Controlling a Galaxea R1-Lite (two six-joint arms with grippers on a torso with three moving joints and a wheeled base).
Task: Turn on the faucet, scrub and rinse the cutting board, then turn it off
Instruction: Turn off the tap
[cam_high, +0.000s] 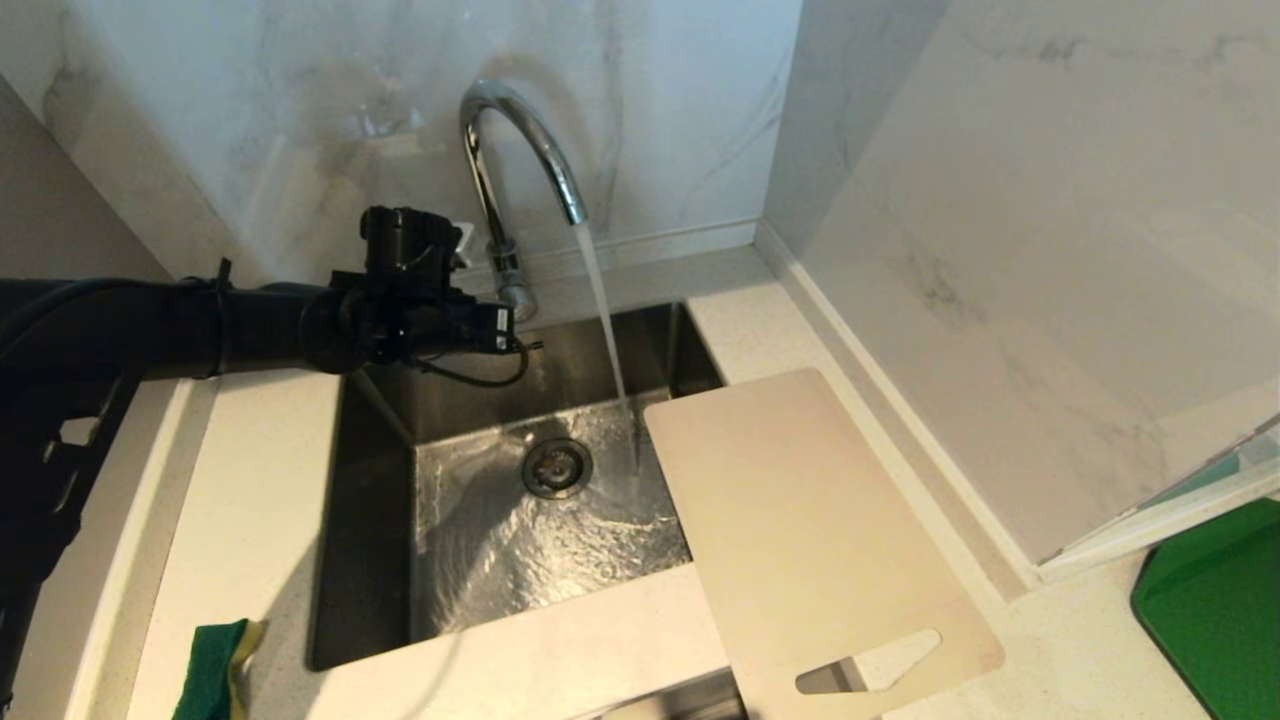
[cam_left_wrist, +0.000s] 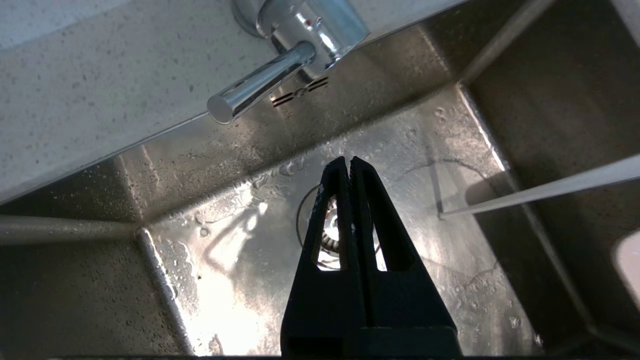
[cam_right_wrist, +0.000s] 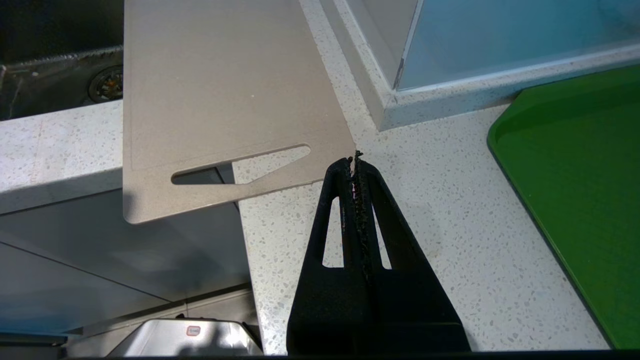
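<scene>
The cutting board (cam_high: 810, 520) lies flat at the sink's (cam_high: 380, 520) right rim, its far end jutting over the basin and its handle end overhanging the tabletop's (cam_high: 250, 480) near edge. It looks thin, stiff and light, a smooth plastic sheet that will likely turn slippery once wet. Flat on stone it offers no edge to pinch, so the overhanging end with the slanted cutout (cam_high: 870, 660) seems the fair place to take hold.

Water already runs from the faucet (cam_high: 510, 150) into the basin, just beside the board's far corner. The left gripper (cam_left_wrist: 348, 161) hangs over the sink near the faucet's lever (cam_left_wrist: 260, 85), fingers closed on nothing. The right gripper (cam_right_wrist: 356, 161) sits above the tabletop's near edge, just beside the board's handle corner, fingers closed and empty.

A green and yellow sponge (cam_high: 215, 670), probably soft, lies at the tabletop's near left corner.
</scene>
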